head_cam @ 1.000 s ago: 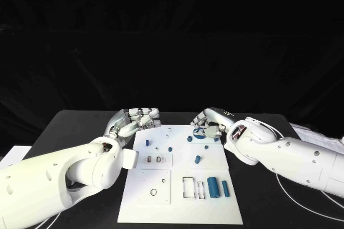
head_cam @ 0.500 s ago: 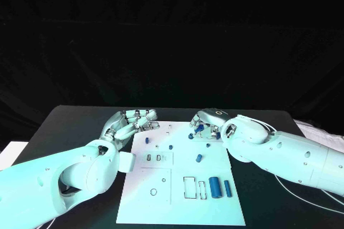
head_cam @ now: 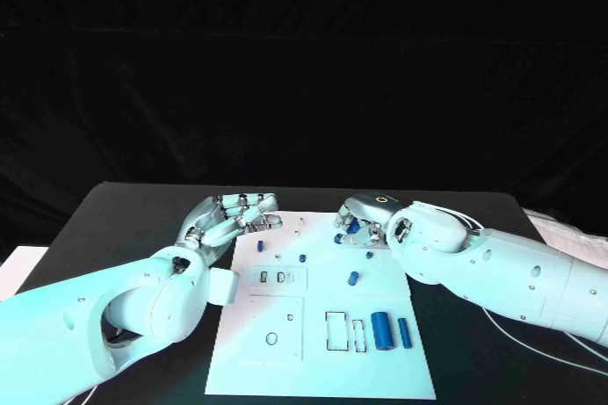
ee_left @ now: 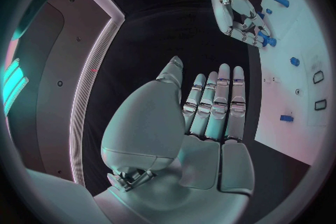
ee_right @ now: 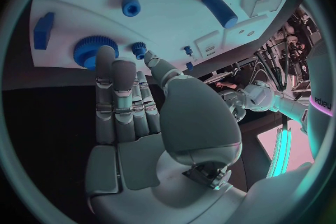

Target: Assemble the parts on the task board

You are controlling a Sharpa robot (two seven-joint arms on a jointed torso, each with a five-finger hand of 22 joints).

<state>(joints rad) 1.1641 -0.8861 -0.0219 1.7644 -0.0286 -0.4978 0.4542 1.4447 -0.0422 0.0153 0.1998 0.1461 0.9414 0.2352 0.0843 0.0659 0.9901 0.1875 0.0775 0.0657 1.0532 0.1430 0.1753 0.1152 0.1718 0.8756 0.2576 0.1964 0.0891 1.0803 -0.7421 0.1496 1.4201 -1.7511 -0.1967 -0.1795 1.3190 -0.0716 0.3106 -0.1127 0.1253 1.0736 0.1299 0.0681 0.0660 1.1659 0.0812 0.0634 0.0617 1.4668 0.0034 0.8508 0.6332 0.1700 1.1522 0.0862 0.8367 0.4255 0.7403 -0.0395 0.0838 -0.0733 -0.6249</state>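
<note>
Black table, white task board centred on it. Right hand at the board's far right corner, fingers bent and side by side, holding nothing, tips just beside the blue gear. Left hand off the far left edge, fingers loosely together, empty. Blue cylinder lies near the front right, well apart from both.

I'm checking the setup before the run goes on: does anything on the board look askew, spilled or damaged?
Nothing stands out. The task board lies flat and square on the table, with blue parts on it and no visible damage. The left hand is at the board's far left corner and the right hand over the parts at its far edge, both holding nothing.
</note>
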